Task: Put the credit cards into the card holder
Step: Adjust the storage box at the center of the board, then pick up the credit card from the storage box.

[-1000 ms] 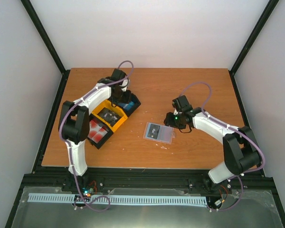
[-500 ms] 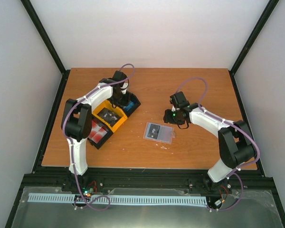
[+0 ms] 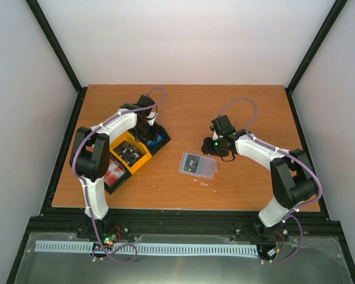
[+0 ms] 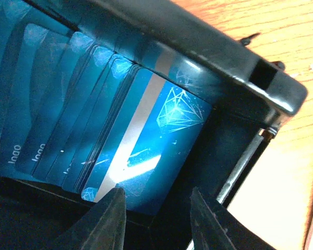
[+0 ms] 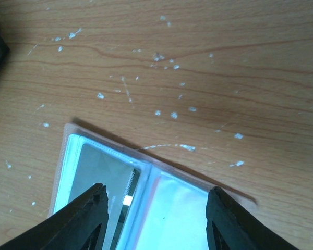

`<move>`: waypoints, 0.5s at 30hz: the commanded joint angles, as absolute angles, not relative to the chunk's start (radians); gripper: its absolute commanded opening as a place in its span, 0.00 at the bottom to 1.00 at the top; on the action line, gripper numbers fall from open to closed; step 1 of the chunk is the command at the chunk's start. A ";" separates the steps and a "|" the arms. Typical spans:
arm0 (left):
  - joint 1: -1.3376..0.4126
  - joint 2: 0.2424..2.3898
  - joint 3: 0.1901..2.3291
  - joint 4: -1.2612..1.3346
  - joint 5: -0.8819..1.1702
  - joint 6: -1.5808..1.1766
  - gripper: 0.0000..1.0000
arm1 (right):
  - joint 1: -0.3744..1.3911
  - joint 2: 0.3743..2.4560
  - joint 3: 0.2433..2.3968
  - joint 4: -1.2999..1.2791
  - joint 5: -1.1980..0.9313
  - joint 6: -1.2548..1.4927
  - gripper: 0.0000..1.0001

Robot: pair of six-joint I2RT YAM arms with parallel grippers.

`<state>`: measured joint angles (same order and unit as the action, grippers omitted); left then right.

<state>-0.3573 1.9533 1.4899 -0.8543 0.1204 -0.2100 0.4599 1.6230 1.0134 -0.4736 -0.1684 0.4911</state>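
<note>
Top external view: the three-bin tray (image 3: 121,145) now sits further left and nearer than a second ago and has swung a little, dragged along as your left gripper (image 3: 147,127) works in its far bin. The tray is not fixed to the table (image 3: 242,106), so any sideways push down there moves the whole tray instead of freeing a card.

In the left wrist view the fingers (image 4: 112,219) stand apart around the near edge of the front light blue credit card (image 4: 141,140). They are clamped on nothing, and the card leans with the rest of its stack in the bin.

Your right gripper (image 3: 211,146) has drawn slightly left and far, and now hovers over the far right edge of the card holder (image 3: 206,170). Its fingers (image 5: 88,219) are also spread and empty. The holder lies open and flat near the middle of the table, well apart from the tray. One sleeve already shows a dark card (image 5: 101,174), and the one beside it looks empty.

As I read it, no blue card has been picked yet. Close squarely on that front card before you lift, or the tray may shift again.
</note>
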 commanded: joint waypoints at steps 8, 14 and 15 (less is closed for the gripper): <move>-0.349 2.082 1.661 -0.829 0.155 -0.152 0.45 | 0.508 1.669 1.065 -0.435 -0.261 0.403 0.54; -0.308 2.129 1.677 -0.813 0.179 -0.112 0.41 | 0.587 1.715 1.132 -0.447 -0.227 0.381 0.54; -0.302 2.127 1.674 -0.811 0.191 -0.095 0.40 | 0.600 1.724 1.143 -0.451 -0.220 0.379 0.54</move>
<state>-0.3328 2.1139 1.6386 -0.8349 0.1619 -0.1589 0.5476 1.6943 1.0889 -0.4526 -0.2432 0.4133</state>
